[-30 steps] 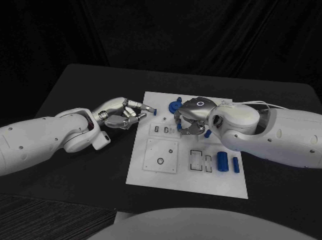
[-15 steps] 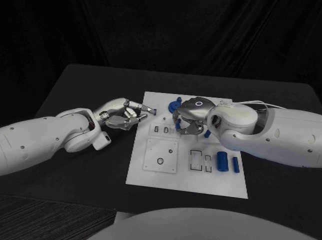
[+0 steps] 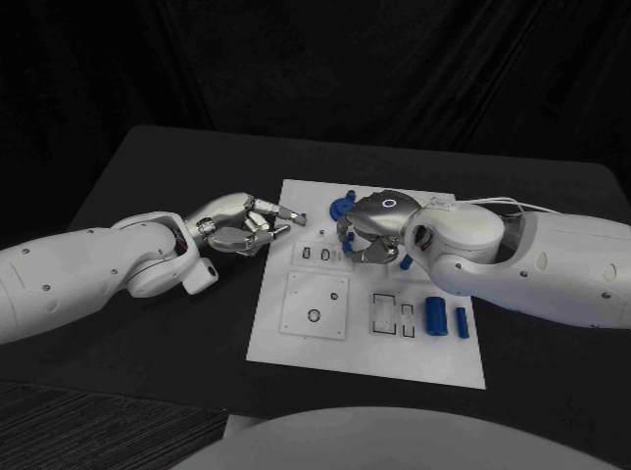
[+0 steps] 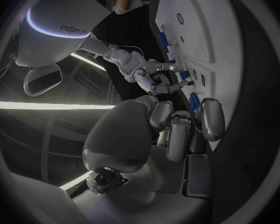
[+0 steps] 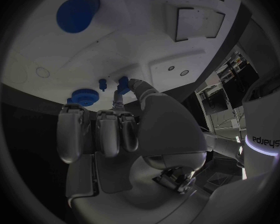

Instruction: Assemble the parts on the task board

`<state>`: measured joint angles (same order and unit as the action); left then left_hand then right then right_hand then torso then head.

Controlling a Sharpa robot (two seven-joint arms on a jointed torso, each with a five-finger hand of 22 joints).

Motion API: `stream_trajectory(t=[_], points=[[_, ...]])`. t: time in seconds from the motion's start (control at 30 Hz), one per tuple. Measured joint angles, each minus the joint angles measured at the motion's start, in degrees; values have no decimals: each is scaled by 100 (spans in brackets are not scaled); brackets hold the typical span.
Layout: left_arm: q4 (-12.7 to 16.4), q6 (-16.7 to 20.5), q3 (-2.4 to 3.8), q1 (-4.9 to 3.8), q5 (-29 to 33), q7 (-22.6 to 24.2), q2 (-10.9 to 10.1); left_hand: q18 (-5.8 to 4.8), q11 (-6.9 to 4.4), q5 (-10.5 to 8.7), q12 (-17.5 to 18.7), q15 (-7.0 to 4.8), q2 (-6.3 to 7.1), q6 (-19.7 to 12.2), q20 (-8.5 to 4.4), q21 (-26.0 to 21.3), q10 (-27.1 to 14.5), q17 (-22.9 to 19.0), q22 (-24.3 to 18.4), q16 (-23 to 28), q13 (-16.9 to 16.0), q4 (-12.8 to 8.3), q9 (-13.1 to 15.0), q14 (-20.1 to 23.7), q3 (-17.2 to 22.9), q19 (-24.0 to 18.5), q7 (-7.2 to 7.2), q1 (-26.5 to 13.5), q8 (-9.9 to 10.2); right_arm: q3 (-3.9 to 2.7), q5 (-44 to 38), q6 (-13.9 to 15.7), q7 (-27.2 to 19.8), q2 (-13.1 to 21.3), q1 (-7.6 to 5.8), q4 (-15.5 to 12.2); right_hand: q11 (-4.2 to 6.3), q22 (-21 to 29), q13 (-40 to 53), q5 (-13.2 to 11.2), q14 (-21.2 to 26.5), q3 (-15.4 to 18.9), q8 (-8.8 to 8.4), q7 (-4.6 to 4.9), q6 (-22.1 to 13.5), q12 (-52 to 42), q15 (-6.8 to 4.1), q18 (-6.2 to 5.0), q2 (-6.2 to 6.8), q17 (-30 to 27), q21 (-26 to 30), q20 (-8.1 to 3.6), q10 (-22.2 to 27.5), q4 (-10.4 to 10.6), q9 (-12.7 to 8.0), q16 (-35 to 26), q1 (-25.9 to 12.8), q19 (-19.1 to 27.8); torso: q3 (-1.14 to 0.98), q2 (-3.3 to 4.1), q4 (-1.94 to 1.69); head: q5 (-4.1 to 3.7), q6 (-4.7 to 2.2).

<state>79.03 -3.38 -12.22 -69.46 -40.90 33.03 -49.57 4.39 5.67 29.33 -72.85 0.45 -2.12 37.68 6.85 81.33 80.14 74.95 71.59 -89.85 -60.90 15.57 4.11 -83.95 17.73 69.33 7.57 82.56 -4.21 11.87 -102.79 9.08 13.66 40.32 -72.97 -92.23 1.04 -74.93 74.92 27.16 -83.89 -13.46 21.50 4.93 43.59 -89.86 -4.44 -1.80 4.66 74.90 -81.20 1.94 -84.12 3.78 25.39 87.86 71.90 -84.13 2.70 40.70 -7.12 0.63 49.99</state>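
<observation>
Head view first, from the left: the left hand hangs just off the left edge of the white board, its fingers curled toward a tiny blue peg near the board's top-left corner. Whether the fingertips actually pinch that peg or only sit beside it I cannot tell; the left wrist view shows the fingers drawn in close together over the board's edge, with no part clearly between them. Its place at the edge looks meant to leave the middle of the board free for the other arm. Further right, the right hand is bent down over the board's upper middle, fingers narrowed around a small blue piece, apparently to steer it into one of the small slots there. The right wrist view shows a fingertip touching a blue peg, with a blue disc just beside. A round blue part stands behind the hand. At lower right, a blue cylinder and a slimmer blue bar lie side by side, probably waiting their turn.
</observation>
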Motion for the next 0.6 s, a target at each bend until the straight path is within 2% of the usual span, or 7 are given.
stream_trajectory(t=[0.13, 0.2, 0.3, 0.4, 0.6], points=[[-8, -14, 0, 0, 0, -10, 5, 0, 0, 0, -5, 0, 0, 0, 0, 0, 0, 0, 0, 0, 0, 0, 5, 0, 0, 0, 0, 0, 0, 0, 0, -2, -1, 0, 0, 1, -22, 0, 0, -103, 0, 0, -32, 0, 0, 0, 0, 0, 0, 0, 0, 0, 22, 0, -40, 0, 0, 0, 2, -1, 0, 3, 0], [-12, -22, 0, 0, 0, -14, 7, 0, 0, 0, -5, 0, 0, 0, 0, 0, 0, 0, 0, 0, 0, 0, 5, 0, 0, 0, 0, 0, 0, 0, 0, -4, -1, 0, 0, 1, -22, 0, 0, -198, 0, 0, -54, 0, 0, 0, 0, 0, -24, 0, 0, 0, 22, 0, -61, 0, -23, 0, 3, -1, -1, 3, 0], [-19, -33, 0, 0, 0, -21, 12, 0, 0, 0, -6, 0, 0, 20, 0, -23, 0, -1, 0, 0, 0, 0, 5, 0, 0, 0, 20, 0, 0, 0, 0, -7, -1, 0, 0, 2, -22, 1, 0, -395, 0, 2, -98, 0, 0, 0, 0, 0, 8, 0, 0, 0, 22, -1, -98, 0, -52, 0, 3, -1, -2, -3, 0], [-23, -44, 0, 0, 0, -27, 15, 0, 0, 0, -6, 0, 0, 20, 0, -23, 0, -1, 0, 0, 0, 0, 5, 0, 0, 0, 20, 0, 0, 1, 0, -12, -2, -2, 1, 2, -22, 1, 0, -443, 0, 17, -98, 0, 0, 0, 0, 0, 8, 0, 0, 0, 22, -16, -108, 0, -52, 0, 3, -1, -2, -4, 0], [-29, -61, 0, 1, 0, -40, 21, 0, 0, 0, -6, 0, 0, 20, 0, -23, 0, -1, 0, 0, 0, 0, 4, 0, 0, 0, 20, 0, 0, 1, 0, -20, -3, -3, 2, 3, -22, 1, -1, -728, 0, 68, -176, 2, -2, 0, 0, 0, 9, 0, 0, 0, 22, -17, -160, -22, -53, 0, 3, -1, -2, -4, 0]])
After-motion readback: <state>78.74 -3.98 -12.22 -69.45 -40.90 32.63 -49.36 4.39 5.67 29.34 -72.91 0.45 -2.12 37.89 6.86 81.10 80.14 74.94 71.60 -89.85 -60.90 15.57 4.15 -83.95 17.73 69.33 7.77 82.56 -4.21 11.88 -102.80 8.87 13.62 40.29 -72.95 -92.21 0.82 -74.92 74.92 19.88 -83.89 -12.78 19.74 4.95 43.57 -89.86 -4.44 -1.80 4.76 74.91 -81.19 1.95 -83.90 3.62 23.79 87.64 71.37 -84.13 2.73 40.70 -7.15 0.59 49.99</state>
